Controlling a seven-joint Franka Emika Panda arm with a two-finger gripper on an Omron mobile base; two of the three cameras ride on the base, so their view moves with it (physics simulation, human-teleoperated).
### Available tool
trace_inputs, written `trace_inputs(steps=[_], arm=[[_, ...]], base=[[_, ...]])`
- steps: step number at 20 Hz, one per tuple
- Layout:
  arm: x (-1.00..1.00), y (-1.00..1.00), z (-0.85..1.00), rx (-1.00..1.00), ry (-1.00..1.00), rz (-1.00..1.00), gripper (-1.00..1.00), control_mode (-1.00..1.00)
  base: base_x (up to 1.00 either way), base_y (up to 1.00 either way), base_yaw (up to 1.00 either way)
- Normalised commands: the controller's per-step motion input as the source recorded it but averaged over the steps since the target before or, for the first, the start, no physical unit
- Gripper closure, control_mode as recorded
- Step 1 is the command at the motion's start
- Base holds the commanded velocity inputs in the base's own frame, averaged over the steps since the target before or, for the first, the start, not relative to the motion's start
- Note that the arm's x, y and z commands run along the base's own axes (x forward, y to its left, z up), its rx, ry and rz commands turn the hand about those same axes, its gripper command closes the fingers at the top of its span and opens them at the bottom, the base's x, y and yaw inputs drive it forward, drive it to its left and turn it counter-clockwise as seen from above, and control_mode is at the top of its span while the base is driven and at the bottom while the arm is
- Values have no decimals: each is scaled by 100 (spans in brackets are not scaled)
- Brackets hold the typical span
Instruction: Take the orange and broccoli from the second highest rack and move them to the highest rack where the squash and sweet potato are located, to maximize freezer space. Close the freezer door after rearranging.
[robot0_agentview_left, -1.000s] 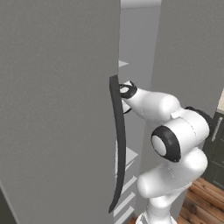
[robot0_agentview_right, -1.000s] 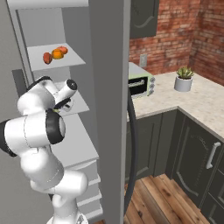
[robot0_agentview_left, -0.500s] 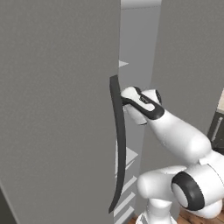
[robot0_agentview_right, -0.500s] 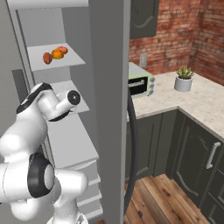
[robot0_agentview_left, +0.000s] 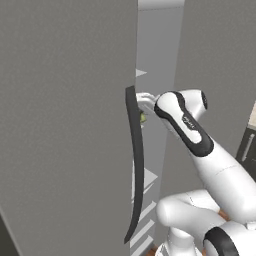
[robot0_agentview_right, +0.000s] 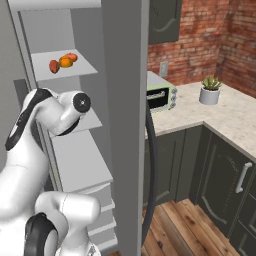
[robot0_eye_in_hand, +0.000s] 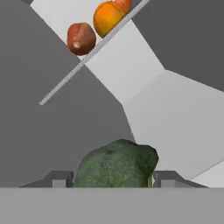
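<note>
1. Sweet potato (robot0_eye_in_hand: 81, 38) at eleven o'clock on the top rack (robot0_eye_in_hand: 65, 17); orange (robot0_eye_in_hand: 107, 18) touching it at twelve.
2. Broccoli (robot0_eye_in_hand: 117, 164) at six o'clock, grasped between the gripper's (robot0_eye_in_hand: 111, 179) fingers (robot0_eye_in_hand: 59, 179).
3. Freezer door (robot0_agentview_left: 65, 125) swung wide.

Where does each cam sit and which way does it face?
Left base view: behind-left, facing the freezer door; arm rises lower right.
Right base view: behind-right, facing the freezer shelves and kitchen counter; arm lower left.
Hand view: on the hand, gripper around the broccoli.
Both base views share the freezer.
</note>
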Motion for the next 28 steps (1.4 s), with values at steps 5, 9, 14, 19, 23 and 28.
trace_inputs(steps=[5,9,14,19,23,28], arm=[[-39,-38,100,14,21,-11,100,-100],[0,-42,100,8,51,-16,100,-100],[17,-29,53,1,31,-19,100,-100],[35,-11,0,0,0,-19,100,-100],[49,-1,-9,0,-5,-13,100,-100],[61,0,-2,1,0,-3,100,-100]], base=[[0,0,0],[0,0,0],[0,0,0],[0,0,0],[0,0,0],[0,0,0]])
